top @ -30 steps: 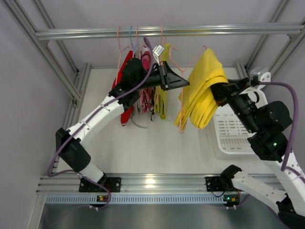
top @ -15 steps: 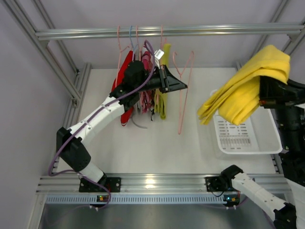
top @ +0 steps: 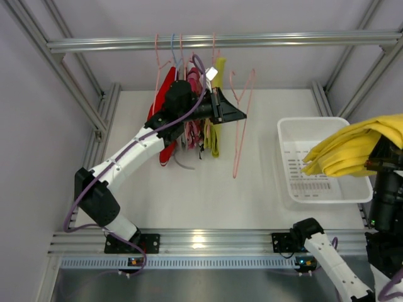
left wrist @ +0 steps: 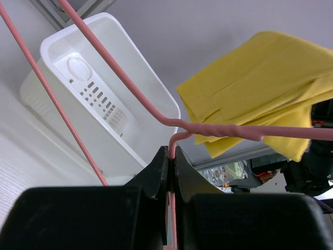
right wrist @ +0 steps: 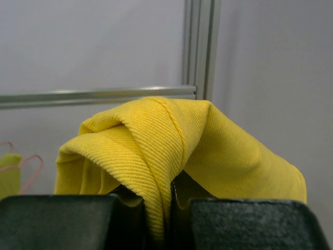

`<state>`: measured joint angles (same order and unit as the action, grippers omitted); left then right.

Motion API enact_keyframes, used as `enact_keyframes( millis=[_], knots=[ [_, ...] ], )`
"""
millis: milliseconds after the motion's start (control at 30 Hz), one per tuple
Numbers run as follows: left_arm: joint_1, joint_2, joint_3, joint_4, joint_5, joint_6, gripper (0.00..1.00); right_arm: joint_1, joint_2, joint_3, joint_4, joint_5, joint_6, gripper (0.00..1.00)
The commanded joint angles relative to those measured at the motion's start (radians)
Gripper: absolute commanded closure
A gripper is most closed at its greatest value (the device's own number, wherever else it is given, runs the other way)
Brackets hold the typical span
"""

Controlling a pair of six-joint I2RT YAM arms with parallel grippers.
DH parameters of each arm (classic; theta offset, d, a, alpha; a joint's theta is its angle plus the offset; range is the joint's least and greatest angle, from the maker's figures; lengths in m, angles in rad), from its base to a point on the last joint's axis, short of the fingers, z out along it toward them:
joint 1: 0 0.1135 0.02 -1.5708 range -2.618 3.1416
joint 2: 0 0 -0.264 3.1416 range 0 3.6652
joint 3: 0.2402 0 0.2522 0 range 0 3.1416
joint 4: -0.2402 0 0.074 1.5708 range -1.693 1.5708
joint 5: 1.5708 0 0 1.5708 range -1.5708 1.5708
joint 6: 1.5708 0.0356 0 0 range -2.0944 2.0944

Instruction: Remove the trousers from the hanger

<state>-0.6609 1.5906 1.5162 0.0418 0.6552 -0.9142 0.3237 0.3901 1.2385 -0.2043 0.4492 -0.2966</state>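
Grey walls (top: 283, 16) — aluminium frame (top: 252, 41)

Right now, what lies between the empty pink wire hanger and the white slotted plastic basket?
Nothing. In the top view, only bare white tabletop separates the pink wire hanger from the white plastic basket.

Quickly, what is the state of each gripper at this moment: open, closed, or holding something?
Left gripper: closed, its fingers pinching the pink hanger.
Right gripper: closed, holding the bright yellow trousers.
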Motion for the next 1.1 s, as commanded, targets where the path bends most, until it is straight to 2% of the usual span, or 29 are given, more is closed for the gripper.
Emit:
enact_keyframes(
  millis=[0,400,667,700,767,867,900,967,1000,1067],
  knots=[
    [0.007,-0.044,0.015,0.021,-0.012,0.032,1.00,-0.029,-0.054,-0.068,0.034,0.088,-0.105,1.00],
    [0.018,-0.057,0.009,0.013,-0.012,0.032,1.00,-0.051,-0.122,-0.255,-0.063,0.206,-0.131,1.00],
    [0.033,-0.061,0.002,0.018,-0.008,0.020,1.00,-0.051,-0.097,-0.372,-0.112,0.342,-0.050,0.99],
    [0.035,-0.058,0.002,0.018,-0.006,0.018,1.00,-0.051,-0.093,-0.387,-0.115,0.339,-0.042,0.94],
    [0.037,-0.057,0.001,0.020,-0.005,0.015,1.00,-0.049,-0.085,-0.405,-0.109,0.330,-0.032,0.91],
    [0.043,-0.050,0.006,0.021,0.001,0.009,1.00,-0.051,-0.048,-0.450,-0.077,0.309,-0.032,0.79],
    [0.044,-0.050,0.006,0.026,0.004,0.008,1.00,-0.051,-0.027,-0.483,-0.029,0.290,-0.039,0.70],
    [0.044,-0.046,0.007,0.027,0.006,0.006,1.00,-0.051,-0.004,-0.540,0.050,0.270,-0.090,0.63],
    [0.044,-0.043,0.007,0.029,0.014,0.005,1.00,-0.051,0.030,-0.600,0.145,0.267,-0.102,0.56],
    [0.044,-0.034,0.013,0.038,0.024,0.005,1.00,-0.052,0.075,-0.625,0.190,0.250,-0.093,0.50]
  ],
)
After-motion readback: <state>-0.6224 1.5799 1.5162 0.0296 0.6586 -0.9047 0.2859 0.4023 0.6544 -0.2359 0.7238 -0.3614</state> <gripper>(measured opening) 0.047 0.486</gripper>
